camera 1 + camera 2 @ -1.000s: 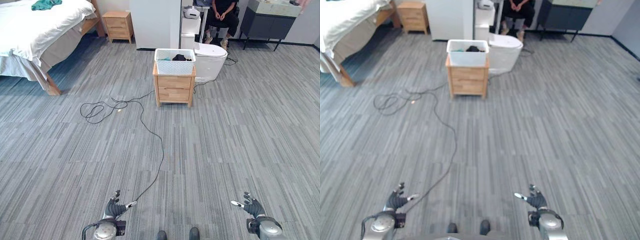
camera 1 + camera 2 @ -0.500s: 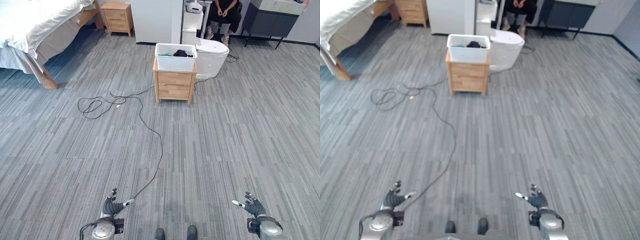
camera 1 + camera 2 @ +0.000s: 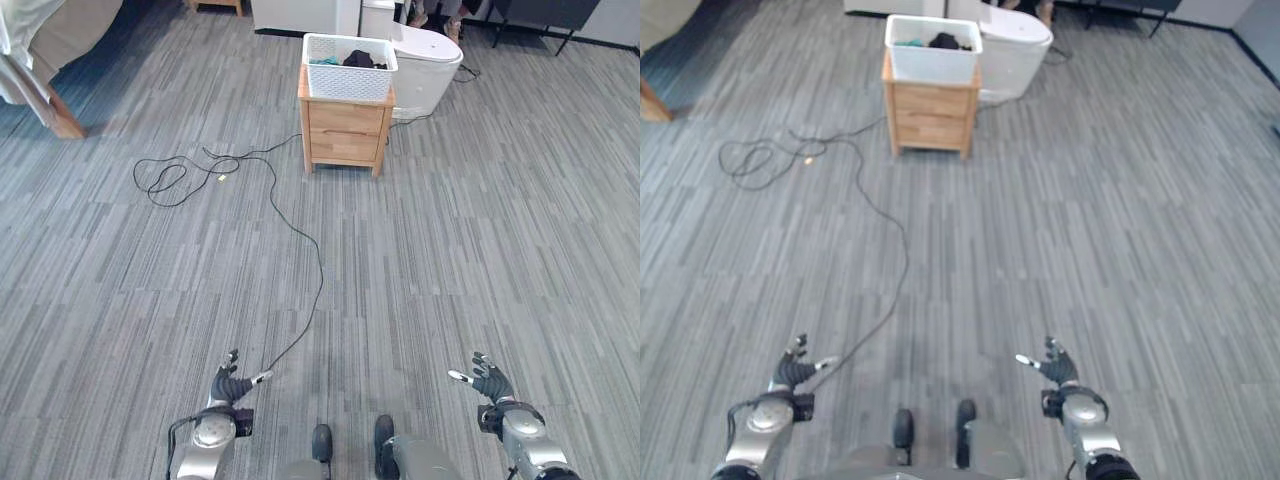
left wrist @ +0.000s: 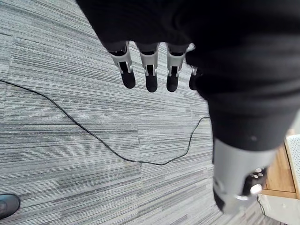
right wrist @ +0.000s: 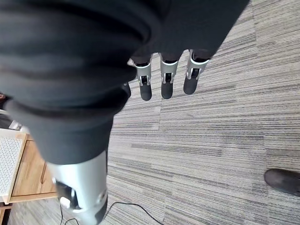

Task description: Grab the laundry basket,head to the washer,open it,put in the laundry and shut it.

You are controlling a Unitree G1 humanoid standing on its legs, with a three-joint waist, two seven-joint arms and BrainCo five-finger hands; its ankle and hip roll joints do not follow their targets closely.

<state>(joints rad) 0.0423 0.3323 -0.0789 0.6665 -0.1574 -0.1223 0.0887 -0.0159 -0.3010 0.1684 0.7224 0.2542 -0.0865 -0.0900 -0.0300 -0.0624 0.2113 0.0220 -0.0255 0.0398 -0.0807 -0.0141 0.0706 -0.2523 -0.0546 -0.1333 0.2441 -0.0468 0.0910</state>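
Far across the grey striped carpet floor, the white perforated plastic laundry basket sits on top of a small light wooden two-drawer cabinet, with some dark and teal clothes piled inside it. Right behind and just beside the cabinet there's a white rounded toilet, touching or nearly touching the cabinet's right side.

Both hands are way down at the near end of the room, well apart from the basket. The left hand hangs low on the left, fingers straight and spread a bit, thumb sticking out, holding nothing. The right hand is at the same level on the right, fingers stretched out loose too, nothing in it either. The basket is straight ahead, roughly between the two hands.

A corner of a bed with a wooden leg shows at the far left. A person's shoes peek in behind the toilet at the back wall.
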